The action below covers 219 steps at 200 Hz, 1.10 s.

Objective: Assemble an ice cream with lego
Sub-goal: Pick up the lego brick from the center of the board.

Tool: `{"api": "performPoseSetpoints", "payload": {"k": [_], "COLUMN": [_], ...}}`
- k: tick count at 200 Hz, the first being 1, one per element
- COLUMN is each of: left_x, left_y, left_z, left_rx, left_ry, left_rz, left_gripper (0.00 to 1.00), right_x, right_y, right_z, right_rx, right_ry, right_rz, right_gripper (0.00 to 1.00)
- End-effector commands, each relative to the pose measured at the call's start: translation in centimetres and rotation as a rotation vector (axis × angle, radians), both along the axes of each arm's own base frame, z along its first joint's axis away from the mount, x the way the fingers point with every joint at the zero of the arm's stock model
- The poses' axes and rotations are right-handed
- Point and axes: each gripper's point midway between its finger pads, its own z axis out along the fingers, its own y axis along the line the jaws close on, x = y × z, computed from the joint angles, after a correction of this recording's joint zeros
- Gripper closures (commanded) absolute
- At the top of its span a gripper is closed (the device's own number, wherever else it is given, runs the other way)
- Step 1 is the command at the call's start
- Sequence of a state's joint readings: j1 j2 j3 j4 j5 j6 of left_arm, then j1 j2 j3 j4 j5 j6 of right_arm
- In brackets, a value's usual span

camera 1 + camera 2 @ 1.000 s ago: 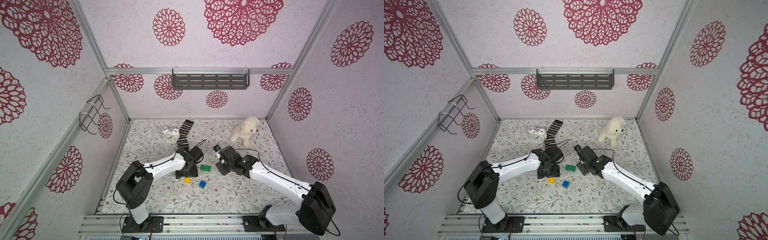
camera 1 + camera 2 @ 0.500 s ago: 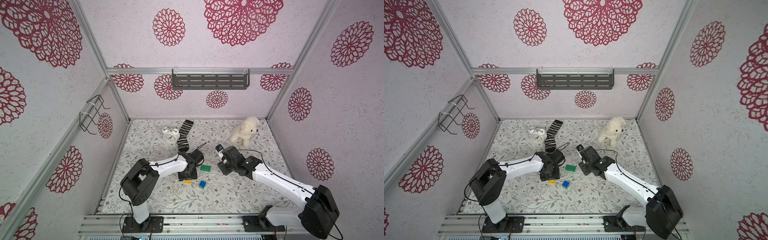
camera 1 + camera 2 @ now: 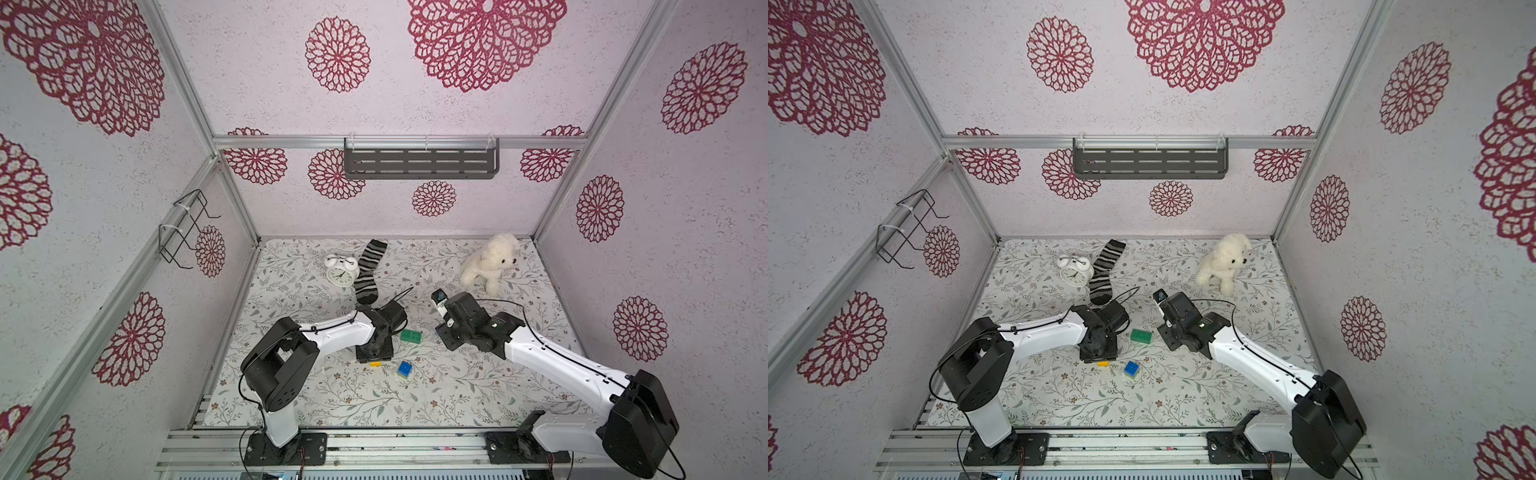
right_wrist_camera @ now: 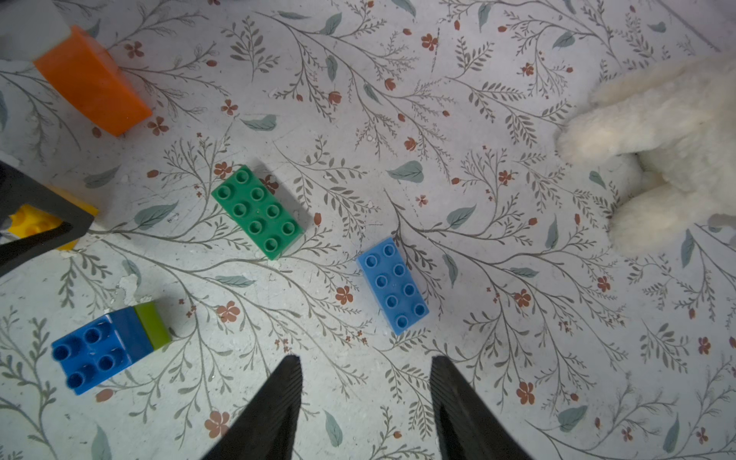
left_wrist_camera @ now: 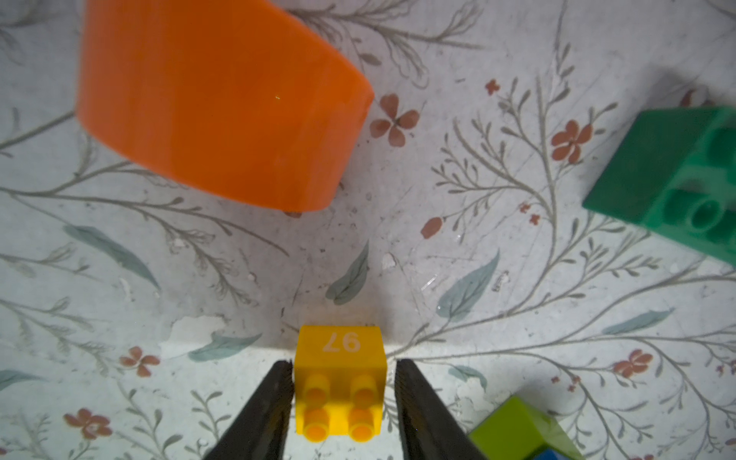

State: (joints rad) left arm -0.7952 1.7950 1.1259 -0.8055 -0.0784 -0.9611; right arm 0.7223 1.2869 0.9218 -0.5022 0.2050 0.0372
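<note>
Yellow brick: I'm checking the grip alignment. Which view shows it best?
Left wrist: the yellow brick sits close-up between the left gripper fingers. Right wrist shows it partly hidden behind a finger; both top views, a tiny sliver.

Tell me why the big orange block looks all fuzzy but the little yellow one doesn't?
In the left wrist view the orange block looks soft, probably too near the lens, while the yellow block is sharp enough to read its number; in the right wrist view the same orange block is crisper.
</note>
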Motion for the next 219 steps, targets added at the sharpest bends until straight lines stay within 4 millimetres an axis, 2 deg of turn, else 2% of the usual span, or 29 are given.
{"api": "performPoseSetpoints", "payload": {"k": [1,86,159,187,219], "left_x": [-0.2,-0.6,-0.4,-0.2,-0.4], "left_y": [-0.4,-0.3,-0.3,-0.9,-2.0], "left_z": [0.0,-0.1,0.7,2.1,5.0], "left_rx": [-0.01,-0.006,0.005,-0.001,0.021], "left_ry": [-0.006,0.001,-0.018,-0.044,-0.087], "left_rz": [-0.019,-0.019,-0.024,-0.075,-0.194], "left_gripper": [0.55,0.59,0.71,0.73,0.74], "right_x": [0.0,-0.1,-0.2,-0.1,0.1], "right_y": [-0.1,0.0,-0.2,-0.6,-2.0], "right_z": [1.0,0.7,0.9,1.0,0.7], "right_rx": [0.032,0.037,0.037,0.03,0.019], "right_ry": [-0.011,-0.002,-0.007,-0.017,-0.012], "right_rz": [-0.012,-0.011,-0.012,-0.021,-0.049], "right_gripper": [0.45,0.45,0.45,0.45,0.45]}}
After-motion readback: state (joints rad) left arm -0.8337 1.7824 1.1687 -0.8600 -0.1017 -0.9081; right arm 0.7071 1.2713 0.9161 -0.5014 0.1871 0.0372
